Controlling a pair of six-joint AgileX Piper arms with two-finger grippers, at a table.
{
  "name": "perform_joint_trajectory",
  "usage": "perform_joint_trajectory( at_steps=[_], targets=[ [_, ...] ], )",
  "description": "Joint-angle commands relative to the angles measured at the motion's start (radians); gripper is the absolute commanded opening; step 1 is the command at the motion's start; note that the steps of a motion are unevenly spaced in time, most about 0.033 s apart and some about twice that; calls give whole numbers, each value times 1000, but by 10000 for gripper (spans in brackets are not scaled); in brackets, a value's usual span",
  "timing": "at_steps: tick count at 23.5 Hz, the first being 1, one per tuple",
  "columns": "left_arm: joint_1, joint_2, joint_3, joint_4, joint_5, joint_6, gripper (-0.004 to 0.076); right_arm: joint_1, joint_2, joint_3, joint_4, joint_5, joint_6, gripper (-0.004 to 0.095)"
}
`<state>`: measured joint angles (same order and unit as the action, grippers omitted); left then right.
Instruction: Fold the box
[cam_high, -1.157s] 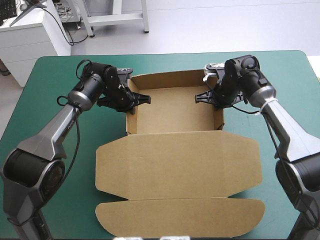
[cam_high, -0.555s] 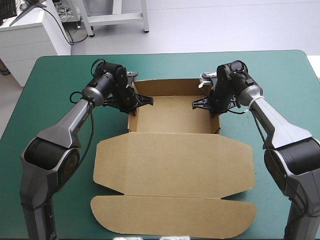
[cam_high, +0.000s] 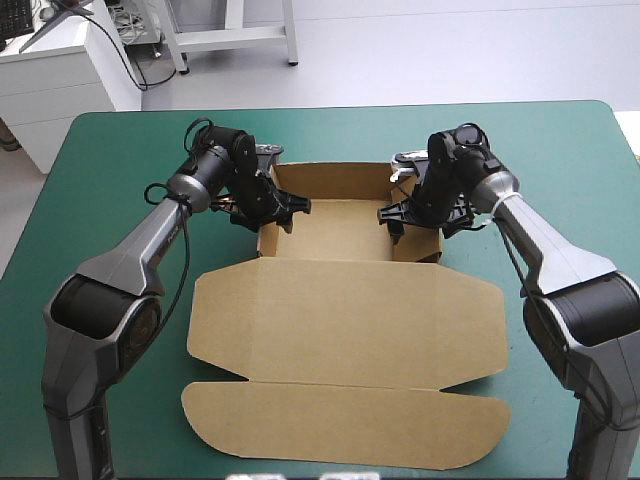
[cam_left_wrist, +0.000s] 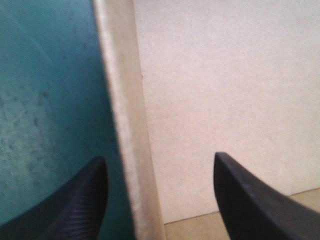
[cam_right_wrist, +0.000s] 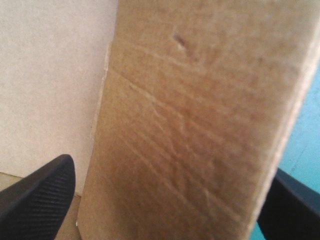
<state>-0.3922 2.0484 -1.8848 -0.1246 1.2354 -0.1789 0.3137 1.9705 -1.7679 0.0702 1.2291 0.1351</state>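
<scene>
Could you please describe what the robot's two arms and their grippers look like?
Both the left arm and right arm have tapered silver-grey links with rounded black joints and black wrist sections. The right arm carries a pale band near its wrist. The left gripper and right gripper each end in two broad black fingers shaped like curved fins, finely textured up close.

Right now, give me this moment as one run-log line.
box: walls raised, lid flat | left hand: open, straddling left wall | right hand: open, straddling right wall
</scene>
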Motion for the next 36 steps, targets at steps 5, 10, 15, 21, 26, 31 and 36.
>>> perform_joint_trajectory(
  at_steps=[5,10,15,21,26,31,36],
  targets=[
    [-2,-54,-55,0,50,1,535,-2,-52,-99,1,22,-2,910],
    [5,-71,-165,22,59,3,534,-2,-74,-219,1,22,5,909],
    [14,-175,-259,31,60,36,463,-4,-176,-242,-23,23,5,909],
    [14,-519,-76,33,61,143,-8,-4,-391,-30,-59,22,-2,906],
    [14,-860,280,24,59,160,-8,-4,-389,4,-63,-7,27,905],
    [14,-1144,588,24,48,162,-8,-4,-278,2,-62,-73,52,905],
    [14,-1317,783,-9,-26,162,-8,-7,-192,2,-58,-91,62,905]
  ],
)
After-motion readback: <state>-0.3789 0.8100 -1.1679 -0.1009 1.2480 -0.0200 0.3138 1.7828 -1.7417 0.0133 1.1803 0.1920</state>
